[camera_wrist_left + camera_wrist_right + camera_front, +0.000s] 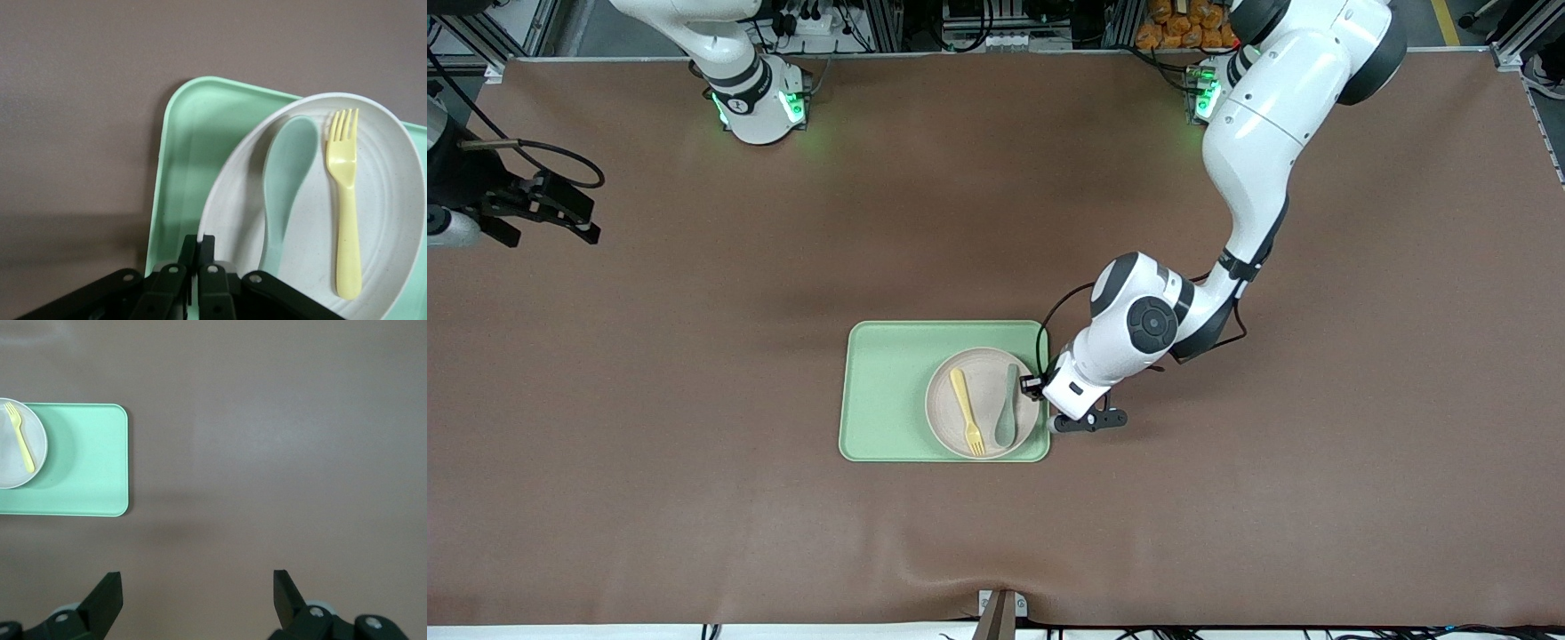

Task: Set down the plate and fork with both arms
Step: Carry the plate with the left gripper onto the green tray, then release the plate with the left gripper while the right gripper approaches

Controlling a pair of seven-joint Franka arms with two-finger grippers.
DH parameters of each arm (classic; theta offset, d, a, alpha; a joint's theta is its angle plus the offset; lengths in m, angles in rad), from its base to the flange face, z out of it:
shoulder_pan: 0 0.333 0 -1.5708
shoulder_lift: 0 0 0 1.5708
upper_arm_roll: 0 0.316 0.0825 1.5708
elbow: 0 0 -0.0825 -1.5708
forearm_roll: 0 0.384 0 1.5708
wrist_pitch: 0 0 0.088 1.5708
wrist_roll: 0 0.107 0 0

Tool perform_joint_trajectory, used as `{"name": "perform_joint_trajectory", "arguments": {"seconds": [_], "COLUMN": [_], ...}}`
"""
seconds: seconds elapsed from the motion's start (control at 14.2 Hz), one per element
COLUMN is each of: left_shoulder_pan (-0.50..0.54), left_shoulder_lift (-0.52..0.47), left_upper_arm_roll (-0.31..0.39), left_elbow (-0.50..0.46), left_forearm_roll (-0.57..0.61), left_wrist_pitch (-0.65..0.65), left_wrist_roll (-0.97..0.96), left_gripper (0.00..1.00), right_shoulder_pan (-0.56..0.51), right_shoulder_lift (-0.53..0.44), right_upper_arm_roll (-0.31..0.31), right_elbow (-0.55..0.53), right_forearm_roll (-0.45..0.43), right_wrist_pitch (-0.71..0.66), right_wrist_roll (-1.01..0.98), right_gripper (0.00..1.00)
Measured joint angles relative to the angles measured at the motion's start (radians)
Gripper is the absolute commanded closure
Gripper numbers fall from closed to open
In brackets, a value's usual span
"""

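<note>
The round off-white plate (945, 411) lies in the light-green tray (885, 391), at the tray's end toward the left arm. On the plate lie the pale-yellow fork (967, 411) and a grey-green spoon (1007, 404), side by side. My left gripper (1040, 391) is down at the plate's edge. In the left wrist view the left gripper (199, 248) is shut on the rim of the plate (390, 187), with the fork (347, 200) and spoon (287, 173) just past it. My right gripper (551, 236) hangs open and empty over bare table at the right arm's end, where the arm waits. The right wrist view shows that gripper (198, 593), the plate (10, 457) and the fork (21, 440).
The tray (187, 153) sits mid-table on a brown mat (1227, 516), with bare tray floor (80, 467) toward the right arm's end. A small bracket (1000, 613) sticks up at the table edge nearest the front camera.
</note>
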Motion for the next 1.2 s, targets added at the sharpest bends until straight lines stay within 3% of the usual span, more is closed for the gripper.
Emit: {"name": "perform_joint_trajectory", "arguments": {"seconds": [0.77,1.2], "left_shoulder_pan": [-0.04,-0.029], "left_shoulder_lift": [0.05,0.05], "left_upper_arm_roll": [0.002,0.007], "left_elbow": [0.002,0.008], "left_forearm_roll": [0.047,0.102], "left_wrist_pitch": [0.064,0.064], "left_wrist_roll": [0.026,0.026], "left_gripper": [1.0,1.0], "right_shoulder_pan": [0.074,0.144], "right_shoulder_lift": [0.054,0.14], "right_upper_arm_roll": [0.007,0.009], "right_elbow": [-0.002,0.019], "right_forearm_roll": [0.076,0.115], "right_wrist_pitch": [-0.007,0.063], "right_wrist_roll": [0.098,0.176], "right_gripper": [0.0,0.0]}}
